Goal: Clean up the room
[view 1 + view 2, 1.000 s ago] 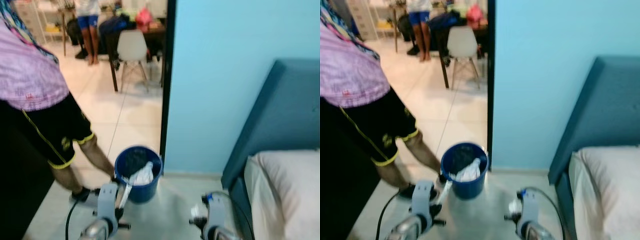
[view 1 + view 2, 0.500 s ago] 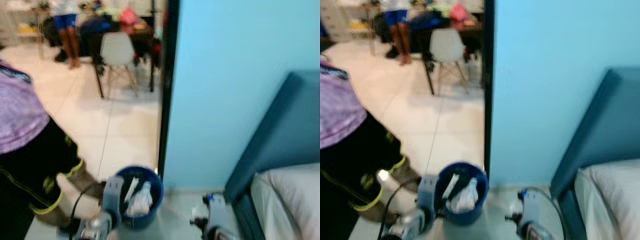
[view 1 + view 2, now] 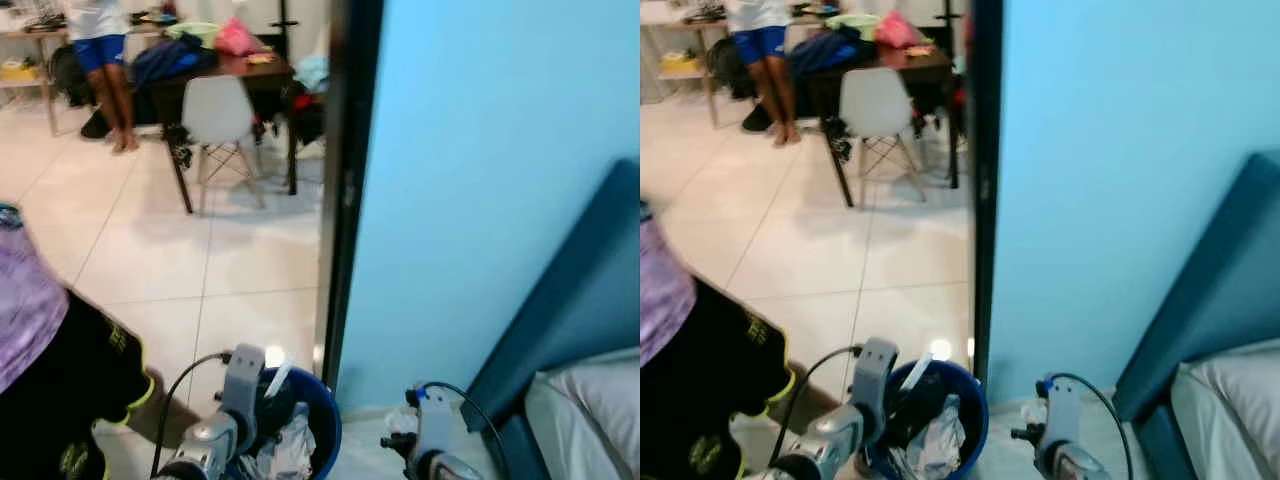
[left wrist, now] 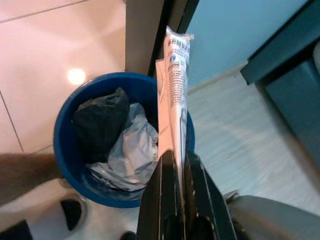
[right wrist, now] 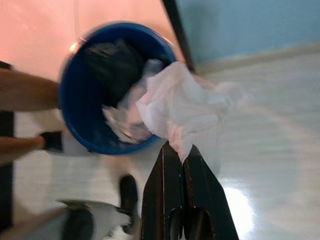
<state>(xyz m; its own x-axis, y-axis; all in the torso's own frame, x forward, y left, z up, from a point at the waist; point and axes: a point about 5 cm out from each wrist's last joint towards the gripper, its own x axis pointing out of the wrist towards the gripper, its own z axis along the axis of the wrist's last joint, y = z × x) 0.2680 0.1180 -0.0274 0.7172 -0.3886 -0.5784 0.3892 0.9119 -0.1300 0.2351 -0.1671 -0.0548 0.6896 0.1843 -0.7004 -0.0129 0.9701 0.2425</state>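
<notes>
Since a second ago, the round blue plastic bin (image 4: 75, 150) has been closed on. The left gripper (image 4: 175, 162), clenched on a long printed white wrapper (image 4: 176, 85), is poised above the bin's rim. The right gripper (image 5: 181, 155), grasping a crumpled white tissue (image 5: 185, 107), is held beside it. Dropping seems imminent.

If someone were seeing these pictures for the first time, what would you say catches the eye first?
The blue bucket on the pale floor beside the dark door frame, holding crumpled black and white bags. Above it the left gripper pinches a long white wrapper, while the right gripper holds a crumpled white tissue near the rim. A person's leg stands beside it.
</notes>
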